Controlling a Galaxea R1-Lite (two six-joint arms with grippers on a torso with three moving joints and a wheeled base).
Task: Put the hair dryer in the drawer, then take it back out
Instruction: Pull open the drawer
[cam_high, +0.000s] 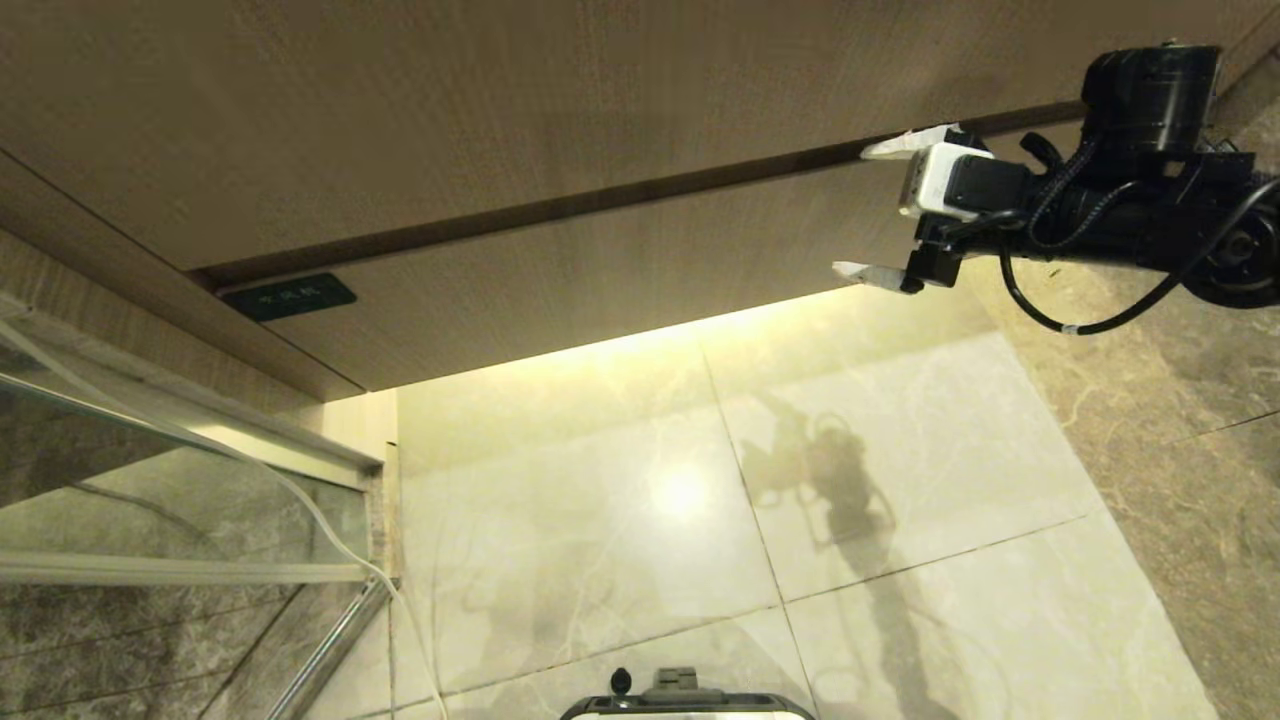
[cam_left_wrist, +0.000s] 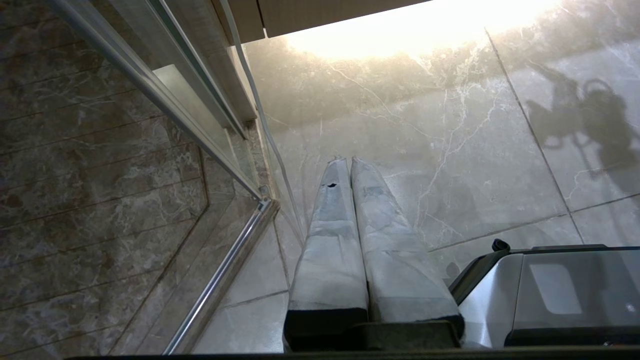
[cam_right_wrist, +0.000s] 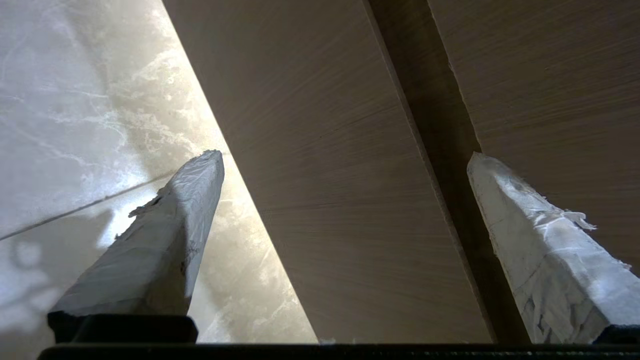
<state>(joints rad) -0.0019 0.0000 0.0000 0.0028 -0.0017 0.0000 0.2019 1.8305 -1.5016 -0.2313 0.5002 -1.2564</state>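
Observation:
The drawer (cam_high: 600, 270) is pushed in, its flat light-wood front running below a dark gap and above the lit floor. In the head view my right gripper (cam_high: 858, 210) hovers in front of the drawer's right part, open, one taped finger near the gap and the other near the drawer's lower edge. In the right wrist view the drawer front (cam_right_wrist: 340, 200) fills the space between the wide-apart fingers of the right gripper (cam_right_wrist: 345, 160), and nothing is held. My left gripper (cam_left_wrist: 348, 161) hangs shut over the floor beside the base. The hair dryer is out of view.
A taller wood panel (cam_high: 400, 100) sits above the drawer. A small dark label (cam_high: 290, 296) marks the drawer's left end. A glass shower door with a metal frame (cam_high: 180, 470) stands at the left. Pale marble floor (cam_high: 900, 450) lies below, and my base (cam_high: 690, 705) is at the bottom.

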